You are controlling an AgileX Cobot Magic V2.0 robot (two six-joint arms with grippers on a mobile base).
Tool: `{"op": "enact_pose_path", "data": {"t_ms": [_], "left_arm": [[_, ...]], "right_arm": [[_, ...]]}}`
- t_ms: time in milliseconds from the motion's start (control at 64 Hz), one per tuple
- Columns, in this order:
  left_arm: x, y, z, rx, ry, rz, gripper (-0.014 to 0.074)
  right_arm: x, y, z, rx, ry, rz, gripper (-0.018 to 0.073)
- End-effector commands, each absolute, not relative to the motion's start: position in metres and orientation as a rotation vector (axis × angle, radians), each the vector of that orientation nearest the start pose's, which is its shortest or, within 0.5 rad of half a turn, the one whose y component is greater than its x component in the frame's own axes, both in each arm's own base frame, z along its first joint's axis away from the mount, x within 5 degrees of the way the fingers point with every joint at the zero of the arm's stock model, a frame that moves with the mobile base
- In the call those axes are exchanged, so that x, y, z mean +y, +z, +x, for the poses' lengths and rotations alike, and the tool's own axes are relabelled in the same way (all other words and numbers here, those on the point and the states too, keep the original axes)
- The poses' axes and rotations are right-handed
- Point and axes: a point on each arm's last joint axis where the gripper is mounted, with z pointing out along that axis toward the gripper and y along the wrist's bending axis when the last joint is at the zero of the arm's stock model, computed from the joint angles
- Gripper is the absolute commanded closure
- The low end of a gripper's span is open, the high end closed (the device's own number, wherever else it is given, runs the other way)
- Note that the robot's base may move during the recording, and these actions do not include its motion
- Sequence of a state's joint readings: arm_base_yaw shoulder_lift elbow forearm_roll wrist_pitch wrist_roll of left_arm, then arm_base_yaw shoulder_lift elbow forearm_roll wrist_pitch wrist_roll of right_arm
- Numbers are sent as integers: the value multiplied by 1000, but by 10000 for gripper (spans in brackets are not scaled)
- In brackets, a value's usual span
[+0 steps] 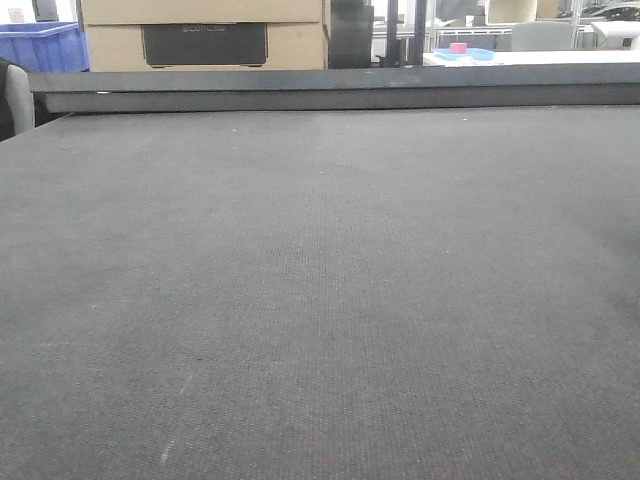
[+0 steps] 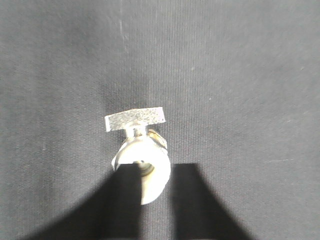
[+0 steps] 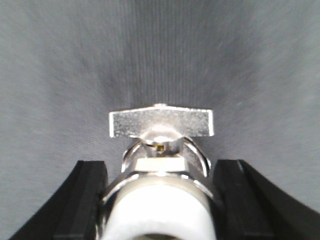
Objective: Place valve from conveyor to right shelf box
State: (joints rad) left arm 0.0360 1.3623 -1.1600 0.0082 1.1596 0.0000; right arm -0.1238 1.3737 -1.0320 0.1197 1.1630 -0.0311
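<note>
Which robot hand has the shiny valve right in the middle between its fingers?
The right gripper: its valve sits centred between both black fingers. The left gripper has its valve off-centre, partly behind one finger.

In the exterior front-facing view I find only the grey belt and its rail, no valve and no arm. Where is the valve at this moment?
Observer: The right wrist view shows the valve between the pads of the right gripper.
Operator: Do the pads touch it?
Observer: They flank its body on both sides, and I see no gap.
Operator: How does the handle stand?
Observer: The flat T-handle shows above the body, its bar running crosswise from pad side to pad side, with the conveyor behind it.
</note>
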Motion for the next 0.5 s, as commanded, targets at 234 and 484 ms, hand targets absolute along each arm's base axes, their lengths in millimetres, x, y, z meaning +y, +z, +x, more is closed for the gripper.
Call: {"op": "enact_pose_path", "data": {"t_ms": [234,484], "left_arm": [[17,275,277,2983,115,-31,123],[20,250,282,3014,148,-90,123]], "right_arm": [[-21,334,237,2784,112,158,721],[-21,335,237,2782,111,158,721]]}}
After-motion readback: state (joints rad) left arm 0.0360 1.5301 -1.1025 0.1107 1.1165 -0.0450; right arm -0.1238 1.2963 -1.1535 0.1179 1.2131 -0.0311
